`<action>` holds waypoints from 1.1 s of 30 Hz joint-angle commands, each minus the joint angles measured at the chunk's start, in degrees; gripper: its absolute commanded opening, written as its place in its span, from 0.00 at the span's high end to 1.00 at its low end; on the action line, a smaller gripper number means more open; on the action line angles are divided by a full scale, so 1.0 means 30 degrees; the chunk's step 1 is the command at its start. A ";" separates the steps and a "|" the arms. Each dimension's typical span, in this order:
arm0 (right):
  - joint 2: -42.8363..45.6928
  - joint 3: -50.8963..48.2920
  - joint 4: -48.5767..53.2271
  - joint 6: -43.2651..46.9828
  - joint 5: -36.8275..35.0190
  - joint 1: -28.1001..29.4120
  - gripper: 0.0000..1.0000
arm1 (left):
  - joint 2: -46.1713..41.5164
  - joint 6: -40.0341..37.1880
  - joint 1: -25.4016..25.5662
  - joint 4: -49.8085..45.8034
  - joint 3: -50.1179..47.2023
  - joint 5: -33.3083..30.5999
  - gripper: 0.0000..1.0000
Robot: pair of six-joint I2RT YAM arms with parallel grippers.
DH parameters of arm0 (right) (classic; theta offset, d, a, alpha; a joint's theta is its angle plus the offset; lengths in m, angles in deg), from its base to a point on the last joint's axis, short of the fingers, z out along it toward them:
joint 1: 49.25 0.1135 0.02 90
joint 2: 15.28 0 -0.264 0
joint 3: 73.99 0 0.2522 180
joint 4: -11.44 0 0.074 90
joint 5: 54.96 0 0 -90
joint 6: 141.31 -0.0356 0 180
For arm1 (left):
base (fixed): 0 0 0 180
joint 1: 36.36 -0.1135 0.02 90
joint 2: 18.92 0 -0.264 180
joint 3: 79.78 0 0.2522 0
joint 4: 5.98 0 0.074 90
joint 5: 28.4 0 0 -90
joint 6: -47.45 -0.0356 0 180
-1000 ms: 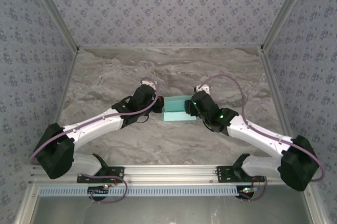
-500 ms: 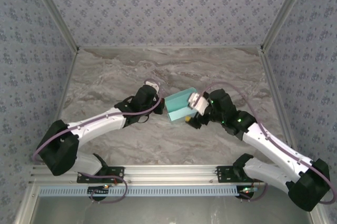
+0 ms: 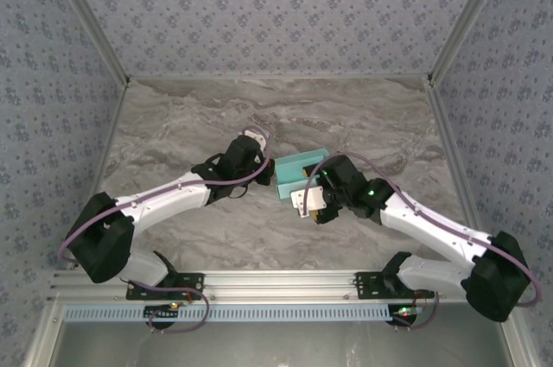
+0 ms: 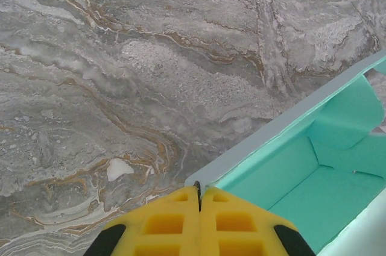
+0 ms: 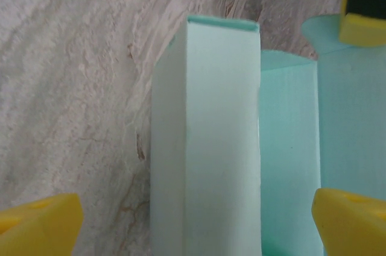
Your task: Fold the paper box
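Observation:
The paper box (image 3: 298, 170) is a pale cyan, part-folded open tray on the marble table, its teal inside (image 4: 319, 190) facing up. My left gripper (image 3: 269, 166) is at the box's left end, its yellow fingers (image 4: 199, 199) shut on the corner of a pale side wall (image 4: 271, 135). My right gripper (image 3: 308, 200) is at the near side of the box and stands wide open. An upright pale wall (image 5: 205, 141) rises between its yellow fingertips (image 5: 37, 224), untouched by either. A left finger (image 5: 362, 27) shows at the far right of that view.
The marble tabletop (image 3: 190, 125) stretches bare behind and to both sides of the box. Patterned walls (image 3: 276, 13) close the back and sides. An aluminium rail (image 3: 276, 281) runs along the near edge by the arm bases.
My right gripper opened, let go of the box's right end and swung round to its near side. The box tilted, then settled nearly level. The left gripper kept its hold.

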 commanded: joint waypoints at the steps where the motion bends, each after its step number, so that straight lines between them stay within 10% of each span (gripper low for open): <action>1: -0.0988 0.1391 -0.0907 0.1487 -0.0881 -0.0286 0.00 | 0.0293 -0.0466 0.0090 -0.0046 0.0709 0.0571 0.99; 33: -0.3876 0.5819 0.4520 0.1105 0.8200 -0.4020 0.00 | 0.0403 -0.2162 0.0092 0.0077 0.0837 0.1712 1.00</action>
